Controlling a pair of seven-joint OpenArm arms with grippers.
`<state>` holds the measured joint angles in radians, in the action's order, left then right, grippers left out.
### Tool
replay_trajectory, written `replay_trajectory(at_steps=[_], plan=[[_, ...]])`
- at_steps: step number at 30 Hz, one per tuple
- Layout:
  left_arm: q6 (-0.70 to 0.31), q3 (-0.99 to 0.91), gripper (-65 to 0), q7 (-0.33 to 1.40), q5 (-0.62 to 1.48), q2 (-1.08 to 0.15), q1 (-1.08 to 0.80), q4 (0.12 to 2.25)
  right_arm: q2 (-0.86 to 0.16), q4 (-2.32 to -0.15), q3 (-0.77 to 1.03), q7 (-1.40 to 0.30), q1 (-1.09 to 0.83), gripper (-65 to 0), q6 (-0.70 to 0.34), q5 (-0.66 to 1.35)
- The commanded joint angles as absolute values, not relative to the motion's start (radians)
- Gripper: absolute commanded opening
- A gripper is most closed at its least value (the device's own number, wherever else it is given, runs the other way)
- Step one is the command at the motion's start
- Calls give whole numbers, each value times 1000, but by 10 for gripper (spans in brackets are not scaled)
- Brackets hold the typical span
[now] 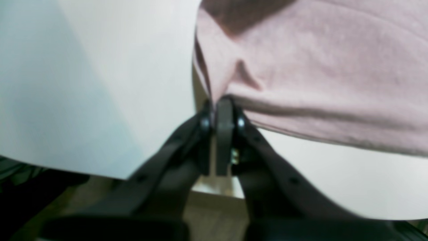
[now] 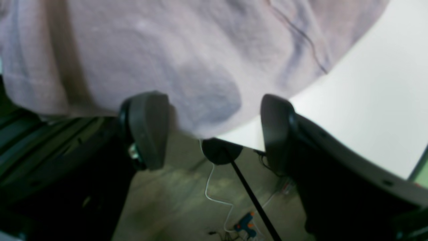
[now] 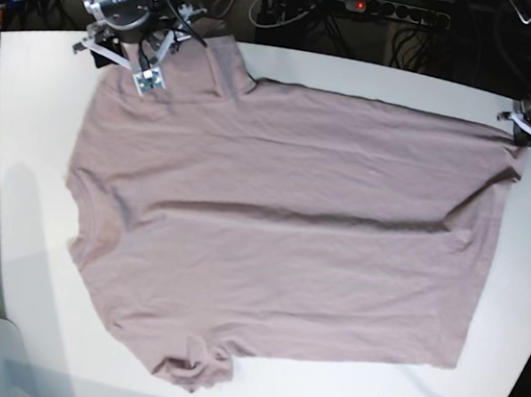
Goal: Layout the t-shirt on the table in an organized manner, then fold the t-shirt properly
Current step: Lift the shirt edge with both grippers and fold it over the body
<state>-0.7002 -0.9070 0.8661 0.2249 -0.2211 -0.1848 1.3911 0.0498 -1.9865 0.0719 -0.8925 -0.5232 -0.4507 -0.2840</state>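
The mauve t-shirt (image 3: pixel 281 230) lies spread flat across the white table (image 3: pixel 41 132), one sleeve at the far left corner and the other at the near edge. My left gripper (image 1: pixel 222 103) is shut on the t-shirt (image 1: pixel 317 67) at its edge, at the table's far right (image 3: pixel 523 133). My right gripper (image 2: pixel 212 130) is open beside the far-left sleeve (image 3: pixel 154 61). The edge of the t-shirt (image 2: pixel 167 50) lies between its two spread fingers (image 2: pixel 147 130), and they hold nothing.
Cables and a power strip (image 3: pixel 395 11) run behind the table's far edge. Below the right gripper I see floor, a black stand foot (image 2: pixel 220 150), a white cord and a blue-orange tool (image 2: pixel 245 222). The table edge (image 1: pixel 100 167) is close under the left gripper.
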Motion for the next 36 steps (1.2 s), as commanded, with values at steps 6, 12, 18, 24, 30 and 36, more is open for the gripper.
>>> replay_trajectory(at_steps=[6,12,18,24,30,36], plan=[[-698,-909,-649,874,219,-237,-183,1399,48,-1956,79,-863,-522,-223,-453,-285],[-698,-911,-649,874,219,-237,-186,1403,48,-1902,82,-839,-519,-323,-453,-285],[-698,-912,-649,875,219,-237,-188,1408,47,-1885,82,-839,-506,-551,-453,-285],[-698,-912,-649,877,222,-237,-185,1409,44,-1906,81,-837,-504,-650,-453,-285],[-698,-914,-649,885,228,-251,-183,1483,42,-2009,79,-837,-499,-650,-453,-285],[-698,-914,-649,886,228,-251,-163,1589,42,-2017,77,-835,-458,-650,-453,-285]])
